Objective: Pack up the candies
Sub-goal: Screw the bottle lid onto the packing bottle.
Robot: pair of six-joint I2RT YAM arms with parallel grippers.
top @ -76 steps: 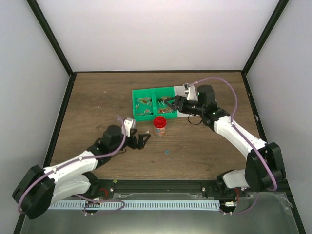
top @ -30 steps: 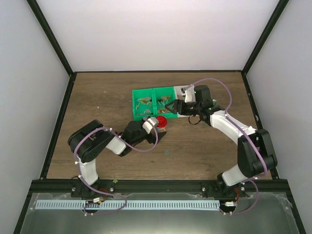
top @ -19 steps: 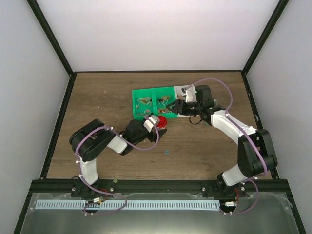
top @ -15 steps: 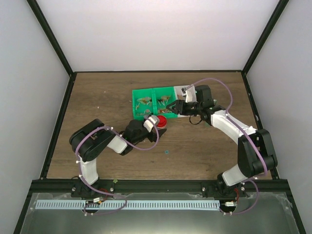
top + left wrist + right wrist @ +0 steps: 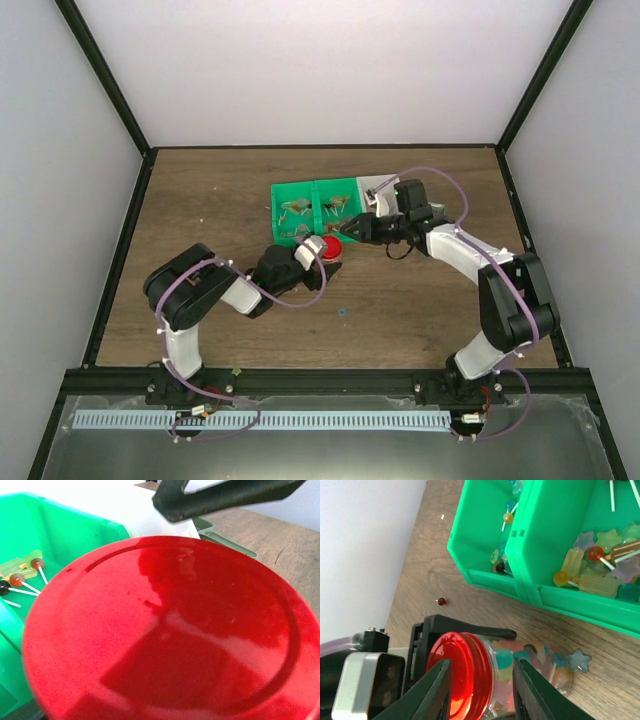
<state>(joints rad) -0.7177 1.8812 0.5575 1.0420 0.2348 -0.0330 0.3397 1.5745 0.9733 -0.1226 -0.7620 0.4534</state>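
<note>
Biggest risk from here, just guessing: the clear jar (image 5: 525,662) squirting out sideways. Round, slick, upright on the worktop (image 5: 445,570) with the red lid (image 5: 452,672) facing the left wrist camera, so prone to tipping under any off-centre squeeze.

As for the right end effector (image 5: 482,662): partly open, straddling lid and jar body, not visibly touching either. For the left end effector (image 5: 320,252), one black finger right beside the lid rim in the right wrist view. Can't tell whether spread or pinching.

Second worry: two end effectors crowding one small jar, nearly nose to nose. Easy to clip fingers, or to shove the jar into the green tray (image 5: 480,530) just beside it.

Third: lid on, so no way in for more sweets. Probably needs unscrewing first. With a slack hold, just a whole jar spinning.

Contents: pastel pieces inside the jar. Most of the candies (image 5: 590,575) in both tray compartments, lollipops and star shapes mainly. One loose star (image 5: 580,660) by the jar's base, plus a tiny dark bead (image 5: 441,601) further off.
</note>
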